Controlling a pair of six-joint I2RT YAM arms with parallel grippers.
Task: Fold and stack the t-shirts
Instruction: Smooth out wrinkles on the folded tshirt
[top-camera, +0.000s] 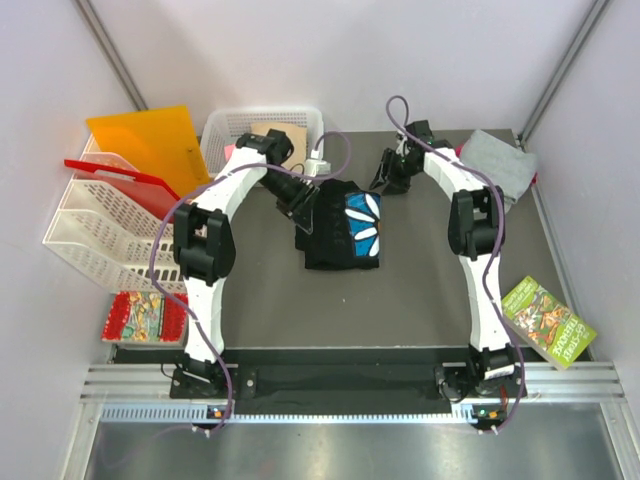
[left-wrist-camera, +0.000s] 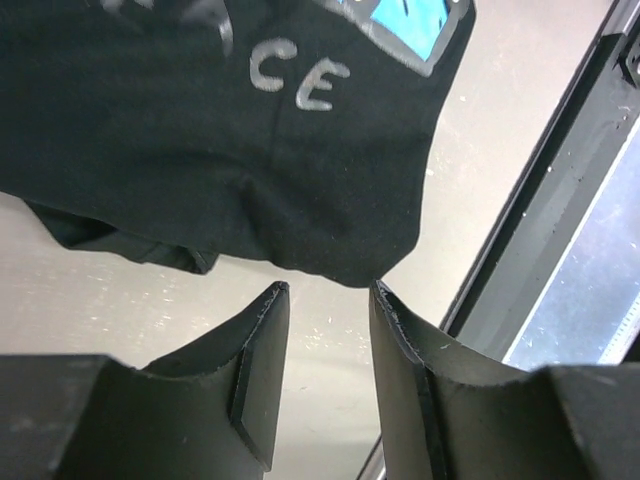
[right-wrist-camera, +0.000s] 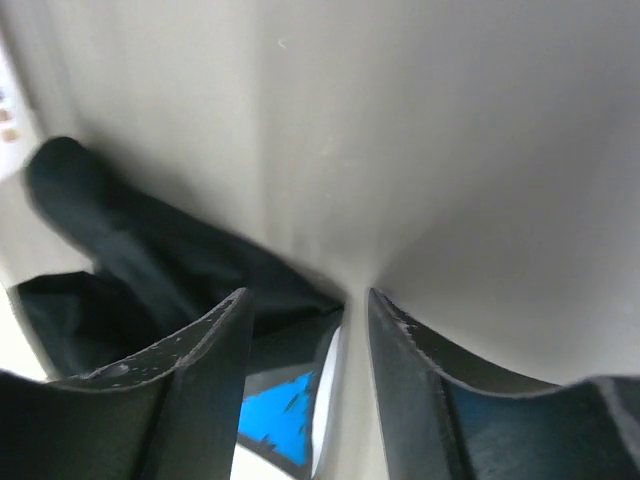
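Black cloth, soft and limp, is what we have to work with. The black t-shirt (top-camera: 330, 240) lies as a folded block on the dark desk (top-camera: 420, 290), a little toward 12 o'clock of its middle. We judge it light and floppy. It will sag from any single pinch and its layers may slide apart, so we would take it at two corners of one edge, pinching through every layer, not at the middle. Its long axis runs from 12 to 6 o'clock, tilted slightly. The blue-and-white print (top-camera: 362, 226) sits as a strip along the 3 o'clock side, facing up.

The left hand (top-camera: 303, 213) hovers at the block's 9 to 10 o'clock edge. In the left wrist view its fingers (left-wrist-camera: 250, 380) are parted with nothing between them, and the shirt's edge lies just beyond the tips. The right hand (top-camera: 392, 178) stands off the 1 o'clock corner, apart from the cloth. Its wrist view is blurred, yet the fingers look spread and empty, with the shirt beyond them.

A grey t-shirt (top-camera: 500, 162) lies at the desk's 2 o'clock corner, and a tan t-shirt (top-camera: 280, 133) rests in the white basket (top-camera: 222, 125) at 11 o'clock — the black block is not yet stacked with either.
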